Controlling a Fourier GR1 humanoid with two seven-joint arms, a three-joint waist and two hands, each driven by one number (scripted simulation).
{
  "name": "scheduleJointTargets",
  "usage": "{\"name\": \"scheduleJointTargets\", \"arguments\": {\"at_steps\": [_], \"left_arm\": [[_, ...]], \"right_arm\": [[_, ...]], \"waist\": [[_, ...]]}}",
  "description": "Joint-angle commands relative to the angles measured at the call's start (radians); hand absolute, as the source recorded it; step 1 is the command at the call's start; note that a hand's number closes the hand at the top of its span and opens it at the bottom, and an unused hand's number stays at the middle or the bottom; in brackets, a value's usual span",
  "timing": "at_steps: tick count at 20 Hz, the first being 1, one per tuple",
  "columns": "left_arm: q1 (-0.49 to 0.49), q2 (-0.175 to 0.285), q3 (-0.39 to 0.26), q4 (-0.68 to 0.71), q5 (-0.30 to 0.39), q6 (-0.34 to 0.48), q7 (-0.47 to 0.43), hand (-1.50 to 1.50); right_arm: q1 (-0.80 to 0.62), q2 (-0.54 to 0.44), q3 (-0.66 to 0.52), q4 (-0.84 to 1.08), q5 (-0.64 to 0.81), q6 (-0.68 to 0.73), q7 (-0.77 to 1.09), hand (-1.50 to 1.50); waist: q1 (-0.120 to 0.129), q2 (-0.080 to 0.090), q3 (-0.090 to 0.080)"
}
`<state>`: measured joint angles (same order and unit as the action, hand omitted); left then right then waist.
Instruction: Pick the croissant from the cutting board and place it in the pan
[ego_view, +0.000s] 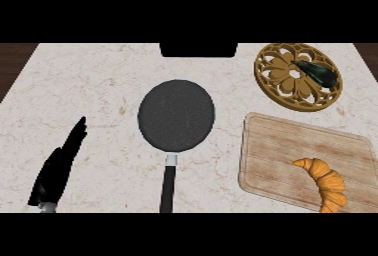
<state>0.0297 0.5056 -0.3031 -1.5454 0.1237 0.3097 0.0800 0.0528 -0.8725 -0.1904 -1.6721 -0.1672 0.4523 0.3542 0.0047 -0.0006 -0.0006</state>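
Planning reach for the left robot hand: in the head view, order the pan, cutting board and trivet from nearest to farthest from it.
Measured from the left robot hand, at lower left:
1. Pan, centre of the counter.
2. Cutting board, right side.
3. Trivet, far right corner.

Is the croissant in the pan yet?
Not yet. Nothing is done: the croissant lies on the cutting board, and the pan holds nothing. The left hand rests open at the lower left, holding nothing; the right hand is out of sight. Picking up and placing are both left.
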Motion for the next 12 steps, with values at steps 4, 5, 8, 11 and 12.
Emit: {"name": "scheduleJointTargets", "arguments": {"at_steps": [4,5,8,11,12], "left_arm": [[0.043,-0.059,-0.022,-0.028,-0.064,0.025,0.010,0.00],[0.005,-0.018,0.060,0.020,-0.020,-0.042,-0.018,0.00],[0.043,-0.033,0.040,-0.017,-0.026,-0.036,-0.004,0.00],[-0.032,-0.010,0.081,-0.018,-0.026,-0.068,0.046,0.00],[0.006,-0.028,0.066,-0.016,-0.041,-0.068,0.028,0.00]], "right_arm": [[-0.130,0.035,0.131,-0.069,0.033,0.046,0.221,-1.50],[-0.121,0.016,0.089,-0.070,-0.009,0.101,0.246,-1.50],[-0.189,0.038,0.170,-0.119,-0.040,0.099,0.415,-1.50],[-0.272,0.060,0.214,-0.032,-0.036,0.153,0.439,-1.50],[-0.273,0.085,0.234,-0.075,-0.021,0.145,0.476,-1.50]], "waist": [[0.007,0.001,0.000],[-0.001,0.001,0.000],[0.005,0.000,0.000],[0.006,0.002,0.000],[0.004,0.001,0.000]]}}
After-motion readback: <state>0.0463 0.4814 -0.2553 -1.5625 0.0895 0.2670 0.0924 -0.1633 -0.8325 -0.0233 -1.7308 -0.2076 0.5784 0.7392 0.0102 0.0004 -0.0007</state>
